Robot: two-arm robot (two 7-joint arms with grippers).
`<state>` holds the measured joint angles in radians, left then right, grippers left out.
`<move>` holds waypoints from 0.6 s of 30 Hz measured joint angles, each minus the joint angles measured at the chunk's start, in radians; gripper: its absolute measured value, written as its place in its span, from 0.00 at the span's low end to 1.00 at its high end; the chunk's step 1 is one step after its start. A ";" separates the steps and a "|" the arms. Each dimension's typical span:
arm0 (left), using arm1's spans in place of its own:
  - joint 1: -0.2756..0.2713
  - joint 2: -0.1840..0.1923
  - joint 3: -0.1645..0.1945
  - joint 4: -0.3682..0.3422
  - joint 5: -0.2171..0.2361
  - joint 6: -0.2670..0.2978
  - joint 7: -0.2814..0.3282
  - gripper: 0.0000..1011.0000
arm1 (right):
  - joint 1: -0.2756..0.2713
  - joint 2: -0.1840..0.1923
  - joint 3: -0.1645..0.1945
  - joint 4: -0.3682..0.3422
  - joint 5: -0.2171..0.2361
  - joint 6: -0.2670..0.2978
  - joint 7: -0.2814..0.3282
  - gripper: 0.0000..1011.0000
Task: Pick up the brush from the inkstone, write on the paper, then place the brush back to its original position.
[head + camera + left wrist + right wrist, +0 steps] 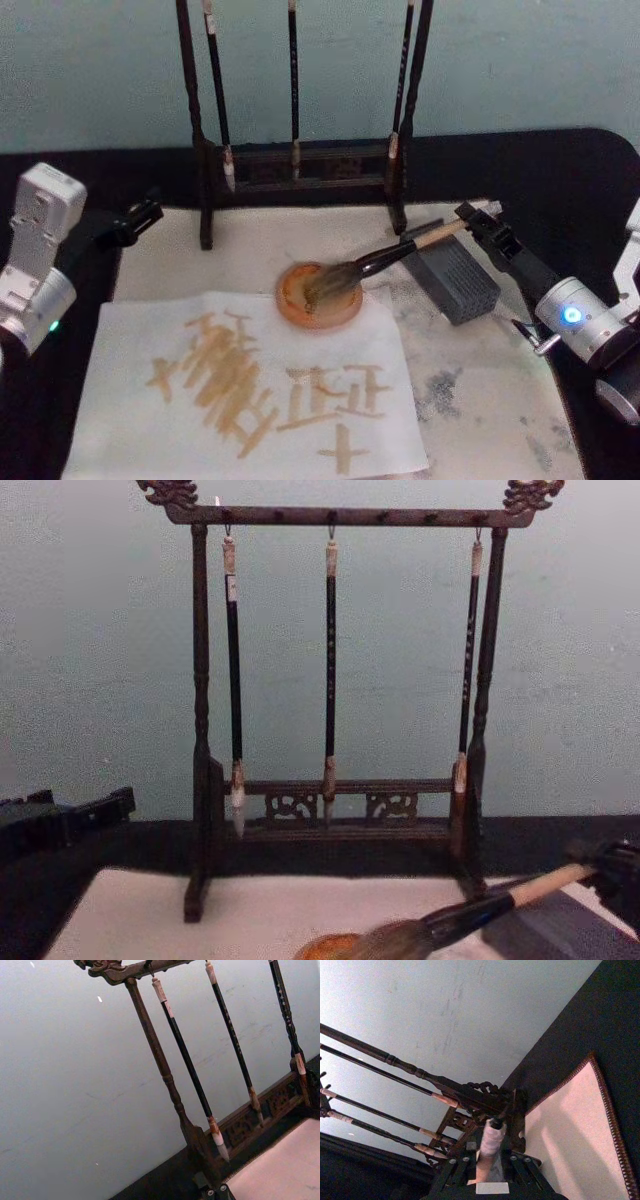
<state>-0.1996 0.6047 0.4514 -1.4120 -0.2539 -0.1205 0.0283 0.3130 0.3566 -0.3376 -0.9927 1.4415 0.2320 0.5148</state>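
Right gripper [472,222] clamps the brush [385,258] before the rack [300,165].
We see its bristles in the orange dish [300,312] by the paper [130,400]; left gripper [147,212], left of the rack, is open, empty.

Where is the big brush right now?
Head view, centre-right: the brush slants, bristles in the orange dish, handle end held by the right end effector, by the grey block.

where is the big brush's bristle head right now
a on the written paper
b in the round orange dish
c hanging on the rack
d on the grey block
b: the brush lies with its bristles in the orange dish, its handle end in the right gripper; the left gripper sits idle off to the left.
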 joint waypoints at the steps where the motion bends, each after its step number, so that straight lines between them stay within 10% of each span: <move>1: 0.000 0.000 0.000 0.000 0.000 0.000 0.000 0.99 | 0.000 0.000 0.000 0.000 0.000 0.000 0.000 0.28; 18: 0.000 0.000 0.000 0.000 0.000 0.000 0.000 0.99 | 0.000 0.000 0.000 -0.001 0.000 0.000 0.000 0.19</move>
<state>-0.1995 0.6046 0.4514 -1.4120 -0.2539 -0.1205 0.0283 0.3127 0.3566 -0.3374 -0.9937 1.4415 0.2321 0.5148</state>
